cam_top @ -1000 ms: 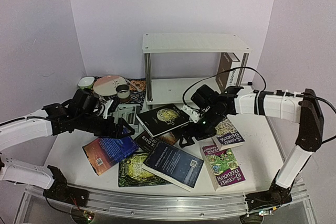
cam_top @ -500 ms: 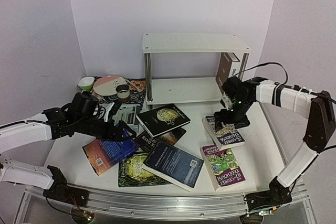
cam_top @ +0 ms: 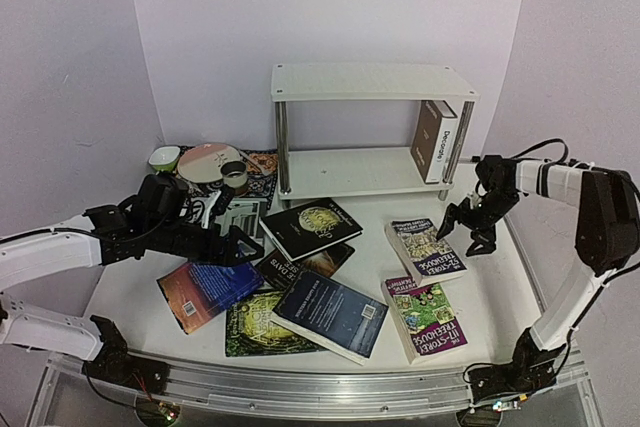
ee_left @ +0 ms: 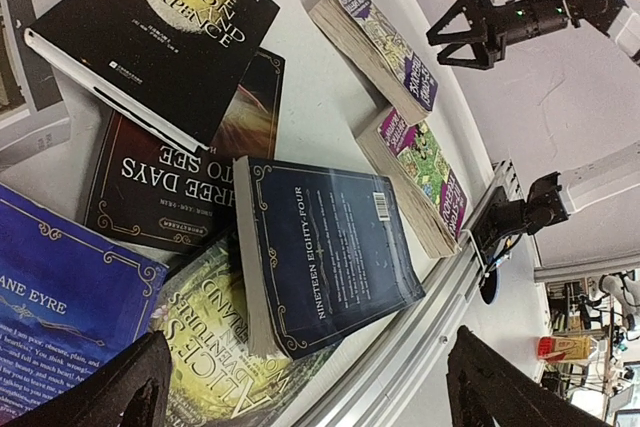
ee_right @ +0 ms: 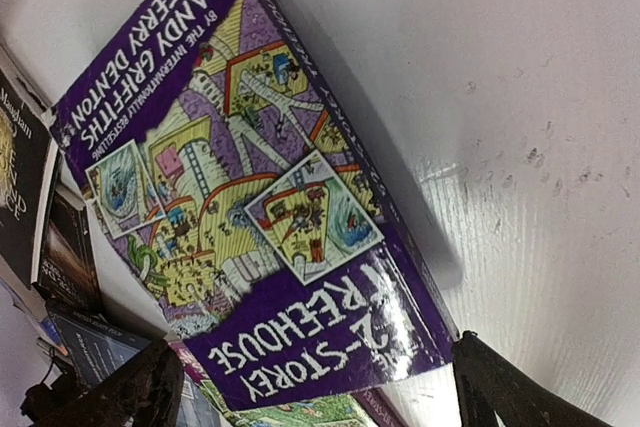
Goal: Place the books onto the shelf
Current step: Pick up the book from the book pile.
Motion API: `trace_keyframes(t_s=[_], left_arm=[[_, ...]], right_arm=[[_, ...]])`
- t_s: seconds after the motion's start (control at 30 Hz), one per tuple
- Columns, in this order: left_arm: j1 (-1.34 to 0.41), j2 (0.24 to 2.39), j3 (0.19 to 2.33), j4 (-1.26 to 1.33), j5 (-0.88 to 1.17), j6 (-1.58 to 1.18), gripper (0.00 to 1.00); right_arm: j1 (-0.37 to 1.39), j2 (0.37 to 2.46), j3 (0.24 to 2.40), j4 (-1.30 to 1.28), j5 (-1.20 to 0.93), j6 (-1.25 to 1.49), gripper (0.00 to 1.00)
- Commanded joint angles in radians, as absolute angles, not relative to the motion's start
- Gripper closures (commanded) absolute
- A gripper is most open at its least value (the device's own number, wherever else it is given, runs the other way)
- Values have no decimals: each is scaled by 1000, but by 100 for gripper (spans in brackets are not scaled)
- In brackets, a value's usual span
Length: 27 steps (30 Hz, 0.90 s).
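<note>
Right now your left gripper (cam_top: 232, 235) is hanging with its fingers spread wide, holding nothing, over the heap of books (cam_top: 300, 292) lying flat in front of the shelf (cam_top: 372, 80), left of its middle. One thick white-brown book (cam_top: 435, 140) is already standing upright at the right end of the shelf's lower tier. Your right gripper (cam_top: 462, 237) is hovering in front of the shelf's right legs, fingers also wide and empty, just beside the purple Treehouse paperback (cam_top: 425, 250).

You seem to be lining up on that paperback. Be sliding one finger under its right long edge while the other is pressing on the cover, gripping near mid-length so it is not drooping. It is lying flat, its long axis running from the shelf toward you, title end nearest you, page edge facing left.
</note>
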<state>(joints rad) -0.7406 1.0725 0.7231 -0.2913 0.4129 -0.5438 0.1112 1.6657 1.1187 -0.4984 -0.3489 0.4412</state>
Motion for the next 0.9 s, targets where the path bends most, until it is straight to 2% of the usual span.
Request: trace_keyframes(t_s=[0.0, 0.3, 0.57, 0.87], left_arm=[[-746, 1081, 748, -237, 432, -526, 3], [-746, 1104, 754, -231, 426, -526, 3], [-746, 1133, 782, -230, 432, -520, 3], [-759, 1187, 823, -226, 438, -516, 3]], right_arm=[[95, 1732, 1102, -505, -420, 433, 6], [17, 1810, 1122, -503, -395, 374, 4], [11, 1891, 1047, -364, -675, 421, 11], [12, 1802, 950, -287, -835, 469, 63]])
